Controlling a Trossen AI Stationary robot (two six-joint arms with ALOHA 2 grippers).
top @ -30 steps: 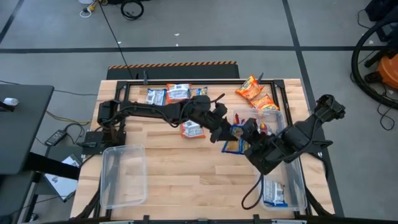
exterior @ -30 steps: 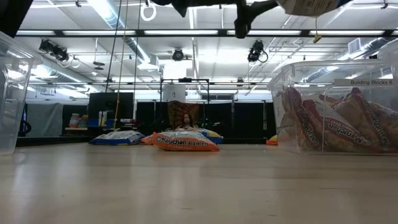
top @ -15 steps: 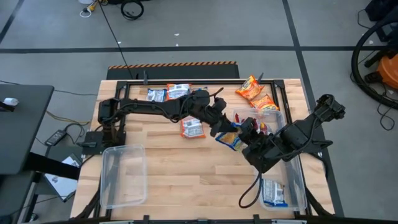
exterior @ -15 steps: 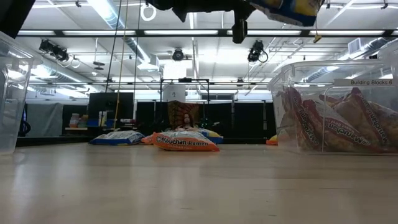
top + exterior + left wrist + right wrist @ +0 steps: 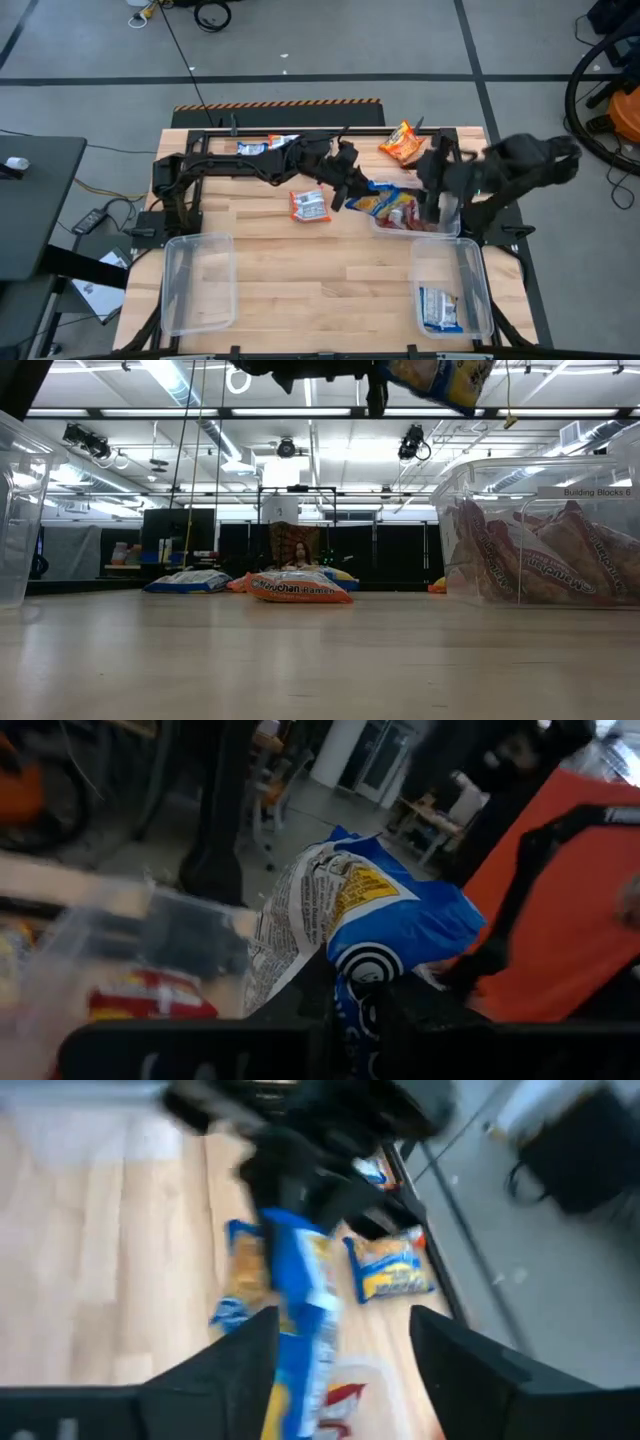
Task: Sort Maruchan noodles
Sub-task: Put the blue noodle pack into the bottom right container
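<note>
A blue-and-yellow noodle packet (image 5: 376,201) hangs above the table's middle right, by the clear bin (image 5: 445,228) that holds red packets. My left gripper (image 5: 347,190) is shut on it, reaching in level from the left. My right gripper (image 5: 437,192) stands open just right of the packet, above that bin, touching nothing. In the right wrist view its fingers (image 5: 240,1365) stand apart, with the packet (image 5: 300,1310) beyond them. The low view shows the packet (image 5: 435,380) high over the table. My left gripper pinches the packet's crumpled left end (image 5: 345,982) between its two fingers. The fingers come in level from the table's left. The packet is lifted clear and sticks out past the fingertips toward the right, tilted, with its printed back turned partly up.
A red-and-white packet (image 5: 309,205) lies mid-table and an orange one (image 5: 400,143) at the far right. More packets (image 5: 262,148) lie at the far edge. A clear bin (image 5: 197,283) stands near left; another (image 5: 478,290), near right, holds a blue packet (image 5: 438,308).
My right gripper has opened, let go of the blue packet and pulled away up and toward the table's right and far edges, rolling as it went. My left gripper has taken hold of the packet and carried it a little toward the far edge.
</note>
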